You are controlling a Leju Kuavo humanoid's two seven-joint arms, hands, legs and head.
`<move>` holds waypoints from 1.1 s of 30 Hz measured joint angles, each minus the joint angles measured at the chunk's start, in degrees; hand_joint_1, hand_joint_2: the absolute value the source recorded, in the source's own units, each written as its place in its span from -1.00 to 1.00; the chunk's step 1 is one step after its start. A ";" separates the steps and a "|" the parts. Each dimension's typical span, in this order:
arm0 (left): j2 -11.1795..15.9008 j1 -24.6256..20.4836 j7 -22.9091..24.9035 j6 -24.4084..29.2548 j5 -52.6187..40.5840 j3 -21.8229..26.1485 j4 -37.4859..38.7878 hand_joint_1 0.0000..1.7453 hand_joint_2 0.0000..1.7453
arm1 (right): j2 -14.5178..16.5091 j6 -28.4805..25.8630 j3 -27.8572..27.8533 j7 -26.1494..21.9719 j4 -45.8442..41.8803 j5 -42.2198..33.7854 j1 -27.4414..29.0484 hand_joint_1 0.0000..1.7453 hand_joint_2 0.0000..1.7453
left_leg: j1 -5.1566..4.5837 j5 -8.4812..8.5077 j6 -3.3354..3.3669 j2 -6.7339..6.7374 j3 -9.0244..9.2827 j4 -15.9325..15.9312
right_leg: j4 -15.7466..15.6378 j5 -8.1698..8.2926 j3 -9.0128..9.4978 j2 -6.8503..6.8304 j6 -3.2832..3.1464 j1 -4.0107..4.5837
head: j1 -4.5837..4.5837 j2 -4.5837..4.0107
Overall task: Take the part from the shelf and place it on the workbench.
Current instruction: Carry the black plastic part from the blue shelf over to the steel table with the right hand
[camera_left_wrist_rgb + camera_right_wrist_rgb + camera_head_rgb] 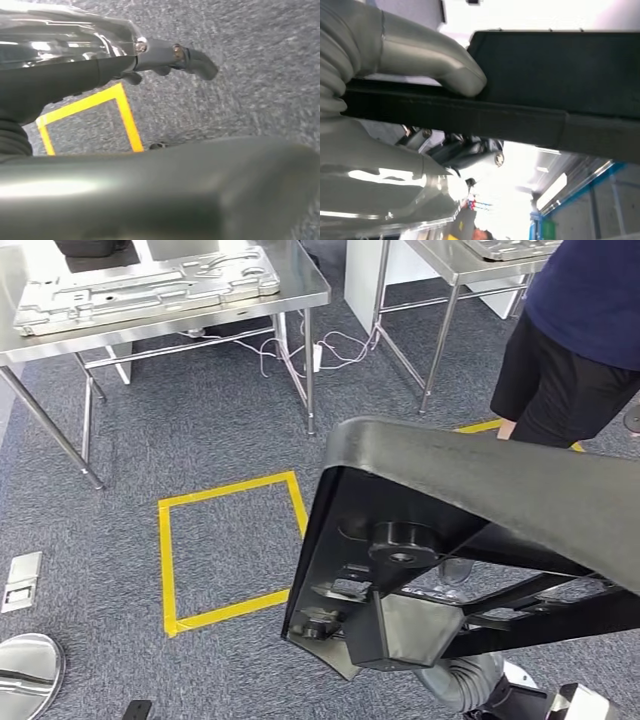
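A large black part (pixel 483 530), a flat frame with ribs and a round boss on its underside, hangs tilted in front of me over the carpet. My right hand (pixel 433 65) grips its edge, the thumb pressed onto the black part (pixel 554 75); the ribbed wrist cover (pixel 460 680) shows under the part in the head view. My left hand (pixel 173 55) hangs over the carpet with its fingers stretched out and nothing in it. The steel workbench (pixel 302 285) stands at the far left, apart from the part.
A pressed metal panel (pixel 143 285) lies on the workbench. A second steel table (pixel 445 260) stands at the back right. A person (pixel 573 340) stands close at the right. A yellow tape square (pixel 226 550) marks the carpet; cables (pixel 302 350) trail under the workbench.
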 joint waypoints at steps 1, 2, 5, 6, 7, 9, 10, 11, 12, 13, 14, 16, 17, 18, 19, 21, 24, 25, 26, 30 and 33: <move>-0.02 0.01 0.00 0.00 0.00 0.00 0.00 -1.00 1.00 | -0.01 0.00 0.00 0.01 -0.01 0.01 0.00 1.00 1.00 | 0.11 0.11 0.18 0.02 0.02 -0.22 | 0.07 -0.15 0.01 0.00 0.31 -0.04 | 0.01 0.00; -0.03 0.02 -0.01 0.00 0.00 0.00 0.00 -1.00 1.00 | -0.01 0.00 0.00 0.00 -0.02 0.01 -0.04 1.00 1.00 | 0.23 0.25 0.43 0.05 0.09 -0.44 | 0.64 -0.72 -0.15 0.01 0.60 -0.07 | 0.02 0.00; -0.03 -0.01 -0.01 0.01 0.00 0.00 0.00 -1.00 1.00 | -0.02 0.00 -0.02 -0.02 -0.02 0.01 -0.04 1.00 1.00 | 0.47 0.50 0.92 0.20 0.18 -0.73 | 9.05 -5.64 -3.80 0.04 1.17 -0.17 | 0.03 0.00; -0.02 0.01 -0.01 0.01 0.00 0.00 0.00 -1.00 1.00 | -0.02 0.00 -0.02 -0.01 0.00 0.01 0.01 1.00 1.00 | 0.45 0.49 0.93 0.25 0.17 -0.73 | 12.88 -7.18 -5.59 0.04 1.31 -0.21 | 0.03 0.00; -0.02 0.03 0.00 0.01 0.00 0.00 0.00 -1.00 1.00 | -0.02 0.00 -0.01 -0.01 0.02 0.01 0.06 1.00 1.00 | 0.44 0.48 0.93 0.27 0.17 -0.72 | 15.43 -7.75 -6.81 0.04 1.44 -0.23 | 0.03 0.00; -0.03 0.03 0.01 0.00 0.00 0.00 0.00 -1.00 1.00 | -0.02 0.00 -0.01 0.01 0.04 0.01 0.08 1.00 1.00 | 0.46 0.41 0.88 0.26 0.33 -0.70 | 13.91 -5.49 -6.16 0.02 1.60 -0.26 | 0.03 0.00; -0.04 0.02 0.01 0.00 0.00 0.00 0.00 -1.00 1.00 | -0.02 0.00 -0.01 0.01 0.04 0.01 0.06 1.00 1.00 | 0.49 0.31 0.79 0.24 0.47 -0.66 | 10.12 -3.21 -4.43 0.00 1.64 -0.28 | 0.03 0.00; -0.05 0.01 0.01 0.00 0.00 0.00 0.00 -1.00 1.00 | -0.02 0.00 -0.01 0.01 0.05 0.01 0.03 1.00 1.00 | 0.42 0.18 0.62 0.22 0.55 -0.58 | 6.14 -1.46 -2.58 -0.02 1.59 -0.25 | 0.03 0.00; -0.06 -0.01 0.00 0.00 0.00 0.00 0.00 -1.00 1.00 | -0.02 0.00 -0.01 0.00 0.04 0.00 0.01 1.00 1.00 | 0.31 0.03 0.41 0.19 0.52 -0.42 | 2.88 -0.29 -1.16 0.01 1.40 -0.23 | 0.01 0.00; -0.06 -0.01 -0.01 0.00 0.00 0.00 0.00 -1.00 1.00 | -0.02 0.00 -0.01 -0.01 0.04 -0.01 0.01 1.00 1.00 | 0.19 -0.08 0.19 0.16 0.45 -0.28 | 0.92 0.20 -0.37 0.05 1.15 -0.18 | 0.00 0.00; -0.06 -0.02 -0.01 0.00 0.00 0.00 0.00 -1.00 1.00 | -0.02 0.00 -0.01 -0.01 0.03 -0.01 0.03 1.00 1.00 | 0.10 -0.13 -0.02 0.15 0.37 -0.20 | 0.36 0.03 -0.21 0.11 0.82 -0.08 | -0.02 0.00; -0.04 -0.04 0.00 0.00 0.00 0.00 0.00 -1.00 1.00 | -0.02 0.00 -0.02 -0.02 0.02 -0.02 0.06 1.00 1.00 | 0.16 -0.28 -0.40 0.12 0.34 -0.09 | 0.21 0.12 -0.28 0.13 0.10 -0.10 | -0.02 0.00; -0.05 -0.06 0.00 0.00 0.00 0.00 0.00 -1.00 1.00 | -0.01 0.00 -0.02 -0.02 0.01 -0.02 0.04 1.00 1.00 | 0.21 -0.78 -0.65 0.12 0.22 0.37 | 0.16 0.16 -0.26 0.08 -0.29 -0.18 | -0.02 0.00; -0.06 -0.08 -0.01 0.00 0.00 -0.01 0.00 -1.00 1.00 | -0.01 0.00 -0.01 -0.02 0.01 -0.02 0.02 1.00 1.00 | 0.28 -1.82 -0.95 0.12 -0.29 1.71 | 0.09 0.21 -0.25 0.00 -0.64 -0.31 | -0.03 0.00; -0.07 -0.09 -0.01 0.00 0.00 -0.01 0.00 -1.00 1.00 | 0.00 0.00 -0.01 -0.02 0.00 -0.02 0.00 1.00 1.00 | 0.37 -3.49 -1.26 0.12 -1.40 4.34 | 0.06 0.24 -0.26 -0.10 -0.89 -0.40 | -0.03 0.00; -0.09 -0.01 0.00 0.00 0.00 -0.01 0.00 -1.00 1.00 | 0.00 0.00 -0.01 -0.02 0.01 -0.01 0.03 1.00 1.00 | 0.54 -7.11 -1.68 0.12 -4.84 12.02 | 0.10 0.21 -0.34 -0.20 -1.12 -0.37 | -0.04 0.00; -0.09 0.12 0.01 0.00 0.00 -0.01 0.00 -1.00 1.00 | 0.00 0.00 -0.01 -0.02 0.01 0.01 0.05 1.00 1.00 | 0.56 -6.40 -1.61 0.12 -6.30 14.82 | 0.12 0.15 -0.19 -0.19 -1.12 -0.33 | -0.04 0.00; -0.09 0.11 0.01 0.00 0.00 -0.02 0.00 -1.00 1.00 | 0.00 0.00 -0.01 -0.02 0.01 0.01 0.04 1.00 1.00 | 0.54 -4.24 -1.38 0.11 -4.86 11.52 | 0.12 0.09 -0.04 -0.14 -1.07 -0.30 | -0.04 0.00; -0.07 0.08 0.00 0.00 0.00 -0.02 0.00 -1.00 1.00 | 0.01 0.00 -0.01 -0.02 0.00 0.01 0.02 1.00 1.00 | 0.48 -2.20 -1.04 0.08 -3.05 7.49 | 0.11 0.03 0.09 -0.10 -1.00 -0.27 | -0.03 0.00; 0.02 0.00 -0.01 0.00 0.00 -0.01 0.00 -1.00 1.00 | 0.02 0.00 0.01 -0.01 0.00 0.00 -0.01 1.00 1.00 | 0.04 0.00 -0.22 -0.01 -0.19 0.28 | 0.15 -0.02 -0.17 0.04 -0.17 -0.06 | -0.02 0.00; -0.01 0.03 -0.01 0.00 0.00 -0.02 0.00 -1.00 1.00 | -0.01 0.00 -0.01 -0.01 -0.03 0.01 -0.05 1.00 1.00 | 0.37 0.35 0.43 0.07 -0.06 -0.45 | 1.18 -1.04 -0.54 0.04 0.73 -0.12 | 0.00 0.00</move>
